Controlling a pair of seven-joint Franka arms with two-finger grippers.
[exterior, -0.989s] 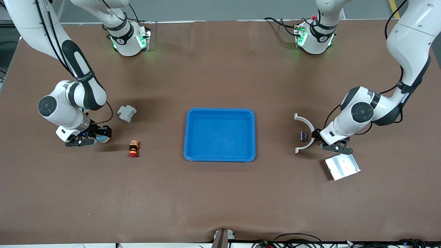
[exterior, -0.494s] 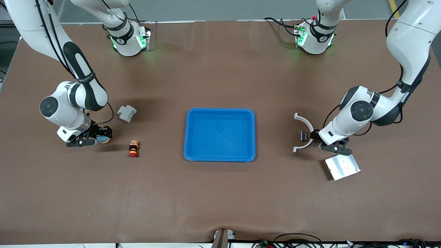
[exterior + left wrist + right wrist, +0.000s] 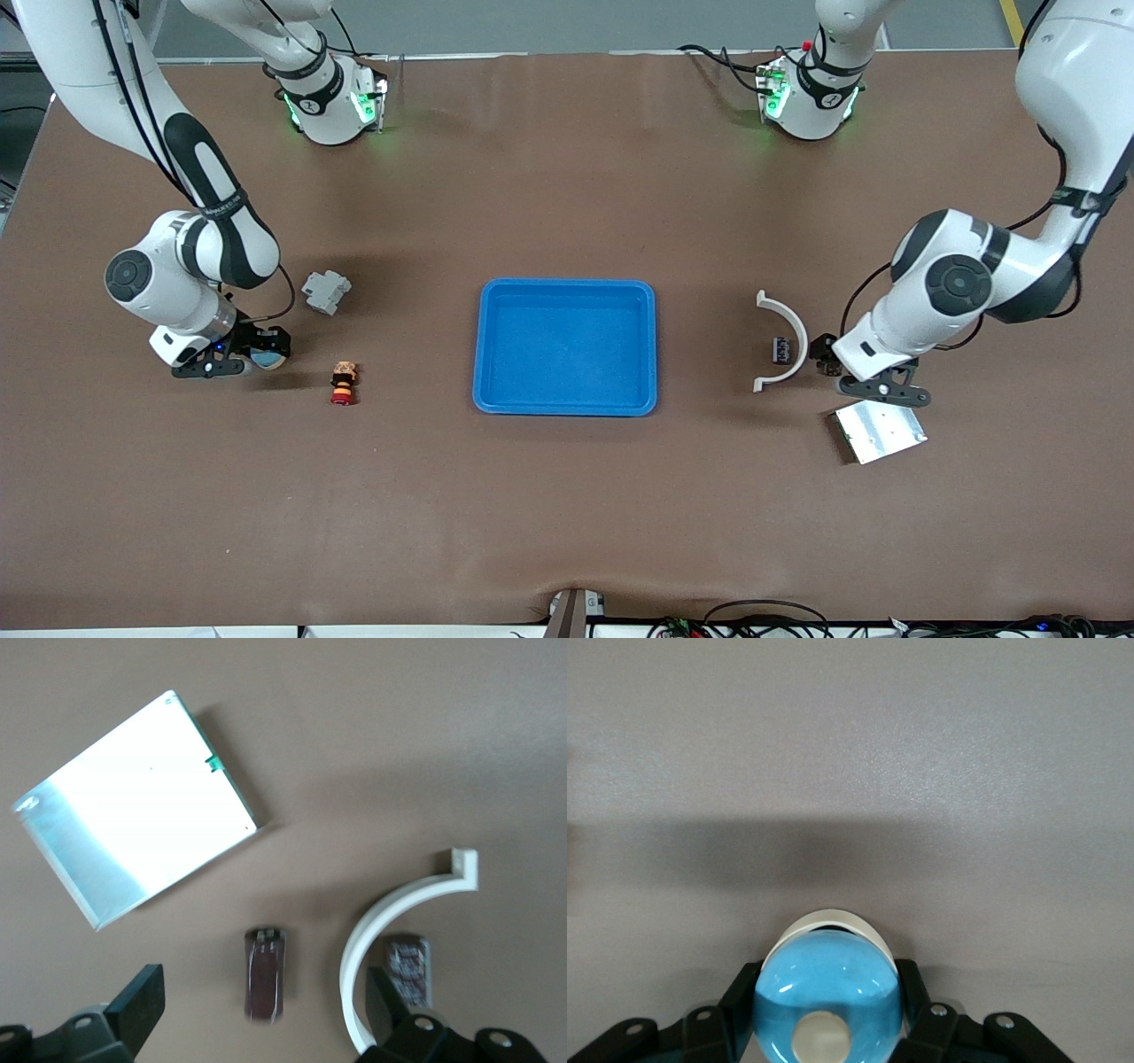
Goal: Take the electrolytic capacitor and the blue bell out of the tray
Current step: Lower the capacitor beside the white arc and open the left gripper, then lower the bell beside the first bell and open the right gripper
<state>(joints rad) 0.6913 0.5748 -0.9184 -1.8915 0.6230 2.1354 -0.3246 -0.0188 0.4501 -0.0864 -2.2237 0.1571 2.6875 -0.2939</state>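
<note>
The blue tray [image 3: 565, 346] sits empty mid-table — both parts are already out. The right gripper [image 3: 237, 358], low over the table at its arm's end, is clamped on the blue bell [image 3: 829, 1008], likely to set it down. The left gripper [image 3: 873, 383], fingers apart, hangs above the capacitor [image 3: 265, 974] lying between the white curved bracket [image 3: 783, 341] and metal plate [image 3: 879, 430].

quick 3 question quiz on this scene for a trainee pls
1. True or false: the blue tray holds a bell.
2. What is the right gripper shut on: A) a white curved bracket, B) a blue bell, C) a metal plate?
3. Fill in: the left gripper stands open over the small dark ____ beside the white curved bracket.

Key
1. False; nothing lies in it.
2. B, the blue bell.
3. Capacitor, lying on the table near the metal plate.
</note>
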